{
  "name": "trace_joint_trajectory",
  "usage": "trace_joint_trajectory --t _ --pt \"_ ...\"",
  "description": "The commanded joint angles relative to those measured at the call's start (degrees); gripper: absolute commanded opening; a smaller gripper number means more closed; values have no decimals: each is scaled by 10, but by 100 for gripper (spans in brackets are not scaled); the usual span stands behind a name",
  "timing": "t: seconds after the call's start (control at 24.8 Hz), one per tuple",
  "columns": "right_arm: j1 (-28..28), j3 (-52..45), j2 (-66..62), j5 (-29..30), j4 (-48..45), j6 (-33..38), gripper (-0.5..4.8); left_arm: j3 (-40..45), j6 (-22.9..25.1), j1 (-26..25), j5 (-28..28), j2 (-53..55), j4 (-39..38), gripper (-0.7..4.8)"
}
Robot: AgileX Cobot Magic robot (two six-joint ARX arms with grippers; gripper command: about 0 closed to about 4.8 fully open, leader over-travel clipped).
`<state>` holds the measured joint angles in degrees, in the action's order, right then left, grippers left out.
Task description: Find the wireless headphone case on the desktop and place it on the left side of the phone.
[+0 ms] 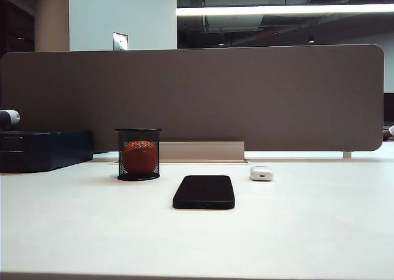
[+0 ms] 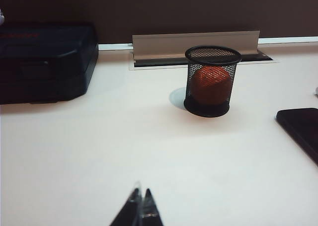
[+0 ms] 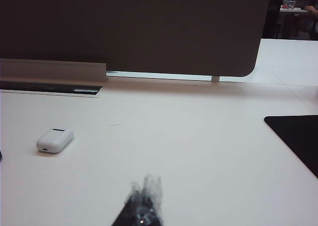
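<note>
Low over the bare counter, right hand (image 3: 144,196): fingertips pressed together, clenched on nothing, well apart from anything on the counter; not visible in the exterior view.
Left hand (image 2: 140,206): fingers (image 2: 149,206) likewise pinched together and empty, hovering low over open counter, far from every object.
Wireless headphone case (image 1: 261,173): lying flat on the counter (image 1: 308,231), just beside the phone's far right corner, not touching it; in the right wrist view it sits ahead of the right hand and off to one side (image 3: 54,140), unobstructed.
Phone (image 1: 204,192): flat, dark face up, near the middle of the counter; one corner shows in the left wrist view (image 2: 300,129).
Mesh cup (image 1: 138,154): upright with an orange ball (image 1: 140,157) inside, standing behind and left of the phone, near the target area.
Dark blue box (image 1: 43,149): at the far left rear, well clear.
Step in hand: the very start; the case is untouched and lies on the wrong side of the phone.
Next move calls for: my reading is that the right hand must spread its fingers, travel to the case and straddle it; the glossy rounded shell may slip, so a centred pinch seems wise.
Placement: open counter left of the phone, in front of the mesh cup, looks free.
</note>
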<state>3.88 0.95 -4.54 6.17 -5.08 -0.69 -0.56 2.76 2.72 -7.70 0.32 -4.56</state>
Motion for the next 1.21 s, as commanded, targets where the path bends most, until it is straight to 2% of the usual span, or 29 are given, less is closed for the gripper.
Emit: trace_joint_trajectory --t 0.04,0.57,0.77,0.85,1.09,1.21 --pt "0 2 0 -1 -8 1 -4 -1 -2 1 0 0 4 -5" --pt "0 2 0 2 -8 10 -4 -1 -2 1 0 0 4 -5" --pt "0 19 0 1 -4 41 -5 -2 -2 1 -1 1 5 -5" --pt "0 41 0 0 16 41 -5 -2 -2 1 -1 1 6 -5" --pt "0 143 -1 -23 154 41 -5 -2 -2 1 -2 0 8 -5" --pt "0 191 -1 -23 187 41 -5 -2 -2 1 -3 0 8 -5"
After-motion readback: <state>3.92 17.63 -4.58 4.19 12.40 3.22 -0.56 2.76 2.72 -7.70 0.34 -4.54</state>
